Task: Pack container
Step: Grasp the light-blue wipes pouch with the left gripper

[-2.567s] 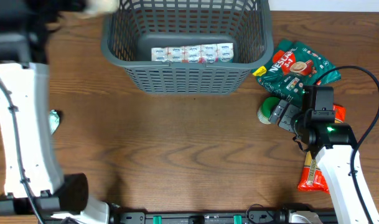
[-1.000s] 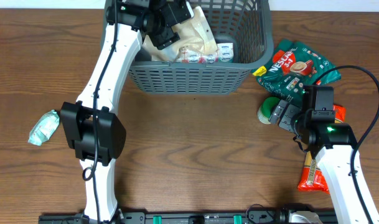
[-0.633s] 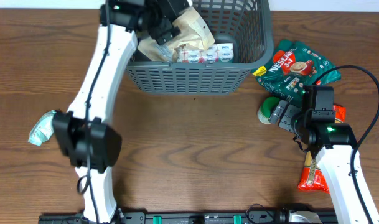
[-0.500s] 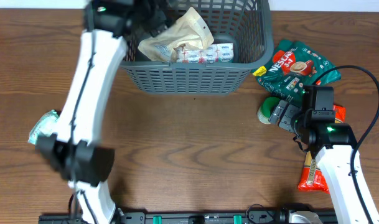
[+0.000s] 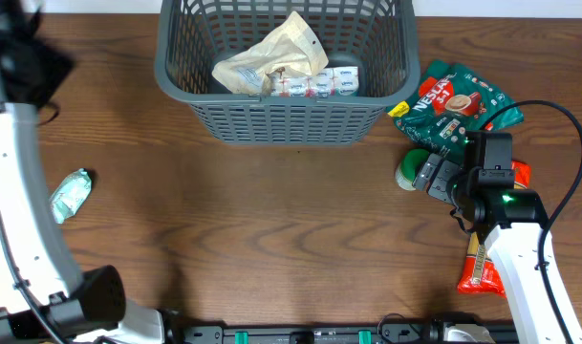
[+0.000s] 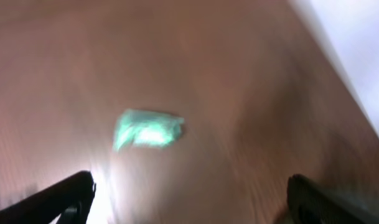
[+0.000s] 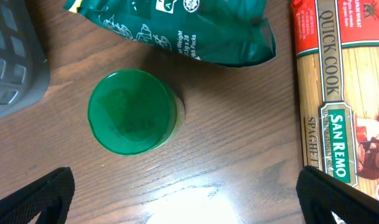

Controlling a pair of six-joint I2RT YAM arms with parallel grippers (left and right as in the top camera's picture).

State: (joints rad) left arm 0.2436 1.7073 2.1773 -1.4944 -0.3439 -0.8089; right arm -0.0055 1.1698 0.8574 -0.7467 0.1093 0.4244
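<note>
Tabletop (image 5: 271,239) of brown wood grain fills every view, and one strip of white wall (image 6: 363,37) shows past its edge, ahead and to the right of the left gripper (image 6: 189,186).

One basket (image 5: 281,119) stands at the table's far edge. It is ahead and to the left of the right gripper (image 7: 183,190), and only its corner shows in that wrist view. In it lie one beige bag (image 5: 271,59) and one row of small white cartons (image 5: 324,83), with the bag partly over the row.

Two grippers are in view, both with fingers spread wide and holding nothing. The left wrist view is blurred.

One green bag (image 7: 177,28) lies flat ahead of the right gripper, just beside the basket. One spaghetti (image 7: 341,106) pack lies lengthwise ahead of its right finger. One jar (image 7: 133,112) with a green lid stands upright just ahead of the right gripper, toward its left finger and close to the green bag's edge. It cannot be told whether jar and bag touch.

One small pale green packet (image 6: 149,129) lies alone on the wood ahead of the left gripper, toward its left finger and well apart from the basket.
</note>
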